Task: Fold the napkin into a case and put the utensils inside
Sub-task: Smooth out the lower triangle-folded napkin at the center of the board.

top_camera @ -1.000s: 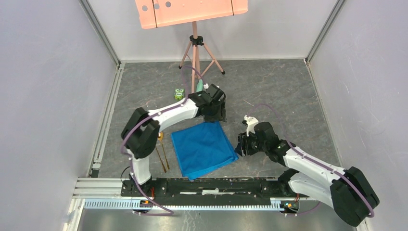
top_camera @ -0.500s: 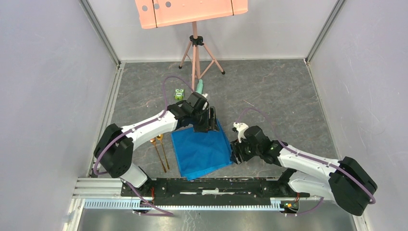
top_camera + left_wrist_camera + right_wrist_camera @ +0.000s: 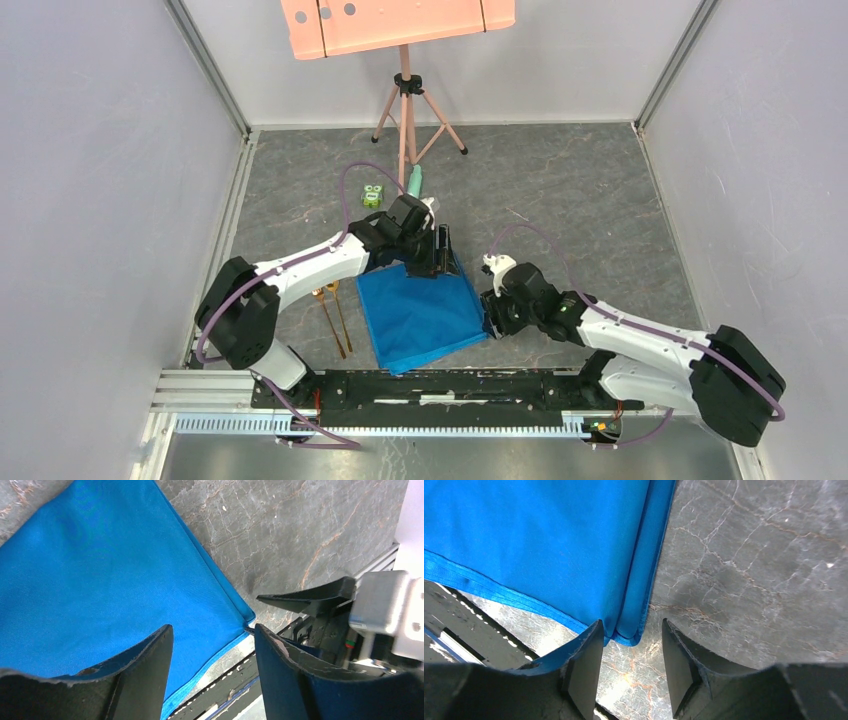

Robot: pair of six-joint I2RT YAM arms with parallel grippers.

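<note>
The bright blue napkin [image 3: 420, 315] lies flat on the grey table, folded, with a doubled edge along its right side [image 3: 644, 570]. My left gripper [image 3: 441, 262] hangs open over the napkin's far corner; in the left wrist view its jaws [image 3: 212, 630] frame the cloth's right corner [image 3: 247, 616] without touching it. My right gripper [image 3: 489, 318] is open at that same right corner, whose folded tip [image 3: 628, 636] sits just ahead of the gap between the jaws [image 3: 631, 630], unclamped. The gold utensils [image 3: 337, 318] lie side by side left of the napkin.
A small green toy [image 3: 373, 196] and a pale green tube [image 3: 414, 180] sit behind the left arm. A pink tripod [image 3: 405, 110] with a board stands at the back. The black and aluminium rail [image 3: 430, 385] runs along the near edge. Grey walls close in both sides.
The left arm has moved back and up a little, with its gripper above the napkin's far corner. The right gripper has stayed at the napkin's right corner.
</note>
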